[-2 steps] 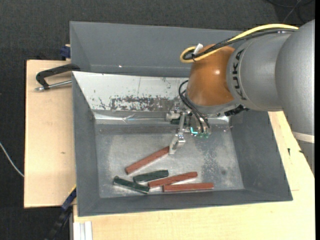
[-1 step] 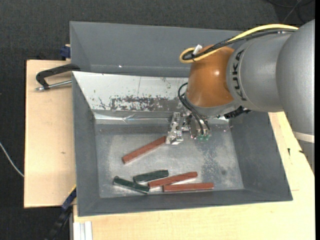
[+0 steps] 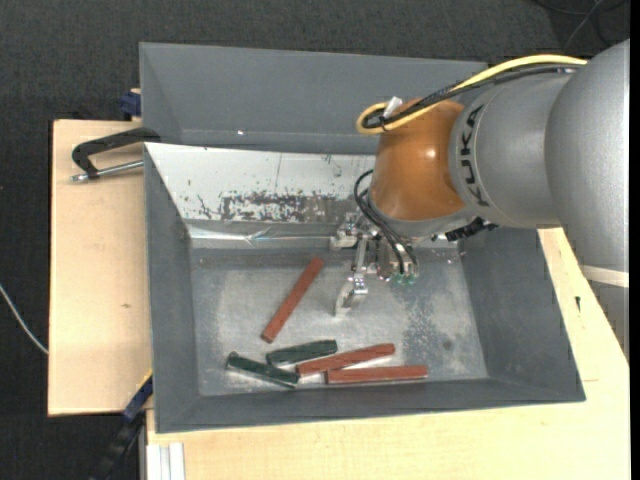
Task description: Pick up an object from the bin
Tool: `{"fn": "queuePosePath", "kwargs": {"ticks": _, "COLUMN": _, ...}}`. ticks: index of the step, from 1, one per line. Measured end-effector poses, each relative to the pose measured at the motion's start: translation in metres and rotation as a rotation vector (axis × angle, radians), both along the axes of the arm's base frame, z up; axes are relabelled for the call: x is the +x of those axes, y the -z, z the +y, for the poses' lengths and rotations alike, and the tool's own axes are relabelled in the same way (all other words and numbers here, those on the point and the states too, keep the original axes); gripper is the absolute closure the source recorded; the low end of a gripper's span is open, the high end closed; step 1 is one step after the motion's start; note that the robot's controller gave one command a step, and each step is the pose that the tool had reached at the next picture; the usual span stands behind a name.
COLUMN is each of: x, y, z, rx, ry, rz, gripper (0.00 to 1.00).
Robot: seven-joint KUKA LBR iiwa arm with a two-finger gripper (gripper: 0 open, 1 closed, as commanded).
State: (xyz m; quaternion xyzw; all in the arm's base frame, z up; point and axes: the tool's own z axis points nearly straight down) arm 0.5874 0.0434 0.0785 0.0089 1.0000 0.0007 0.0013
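Arm [image 3: 540, 138]: grey, reaches in from the right.
Wrist cover [image 3: 420, 168]: orange, cables looped above.
Gripper [image 3: 366, 268]: points down, centre.

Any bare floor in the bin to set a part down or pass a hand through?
Two patches of floor are free. Left: between the left wall and the slanted red stick. Right: between the hand and the right wall. The strip along the front wall is crowded, with a heap of sticks, green and red, bunched there.
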Motion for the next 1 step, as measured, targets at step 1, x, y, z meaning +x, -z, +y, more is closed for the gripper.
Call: {"fn": "queuePosePath", "kwargs": {"ticks": 1, "x": -0.0003, "y": 0.0003, "z": 0.0000, "rx": 0.000, "ry": 0.000, "rz": 0.001, "gripper": 0.00}}
